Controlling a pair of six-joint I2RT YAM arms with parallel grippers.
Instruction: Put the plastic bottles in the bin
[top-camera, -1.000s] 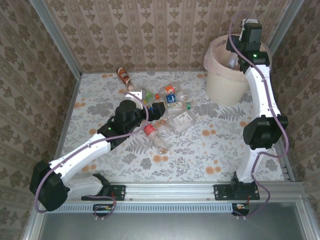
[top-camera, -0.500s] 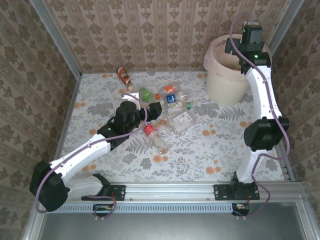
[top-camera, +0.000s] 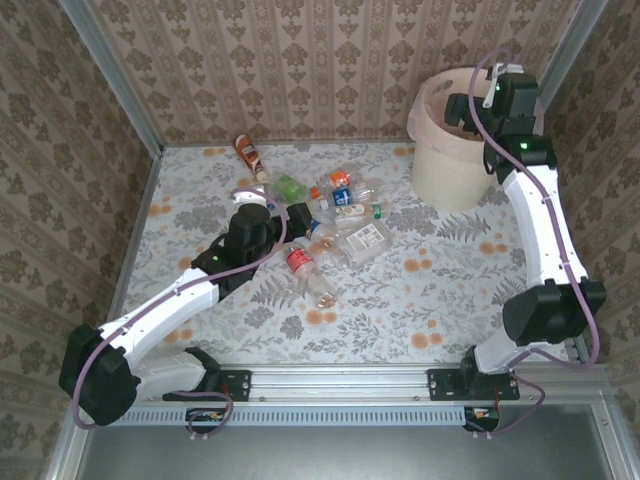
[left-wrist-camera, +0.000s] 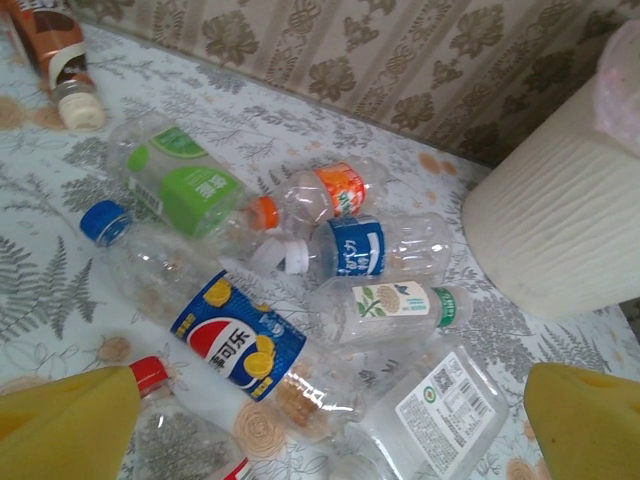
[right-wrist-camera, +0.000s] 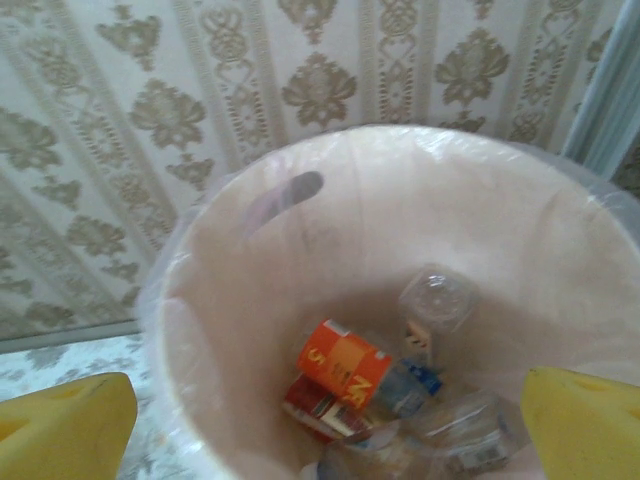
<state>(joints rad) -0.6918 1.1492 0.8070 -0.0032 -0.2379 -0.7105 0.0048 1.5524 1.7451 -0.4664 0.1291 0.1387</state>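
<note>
Several plastic bottles (top-camera: 340, 215) lie in a pile mid-table. In the left wrist view they include a blue-labelled cola bottle (left-wrist-camera: 238, 335), a green-labelled one (left-wrist-camera: 185, 185), an orange-labelled one (left-wrist-camera: 335, 190) and a square clear one (left-wrist-camera: 440, 405). My left gripper (top-camera: 297, 217) is at the pile's left edge, well above the bottles. It (left-wrist-camera: 320, 420) is open, holding nothing. The cream bin (top-camera: 450, 165) stands at the back right. My right gripper (top-camera: 463, 108) hangs open over its mouth. Through that gripper (right-wrist-camera: 325, 430) I see an orange-labelled bottle (right-wrist-camera: 345, 365) and clear bottles (right-wrist-camera: 435, 300) on the bin's bottom.
A brown-labelled bottle (top-camera: 248, 152) lies apart near the back wall, also at the top left of the left wrist view (left-wrist-camera: 55, 45). The bin wall (left-wrist-camera: 560, 210) rises right of the pile. Patterned walls enclose the table on three sides. The near half of the table is bare.
The left gripper has drawn back slightly to the left along the pile. The right arm's elbow has swung down and to the right, and its gripper stays above the bin.
</note>
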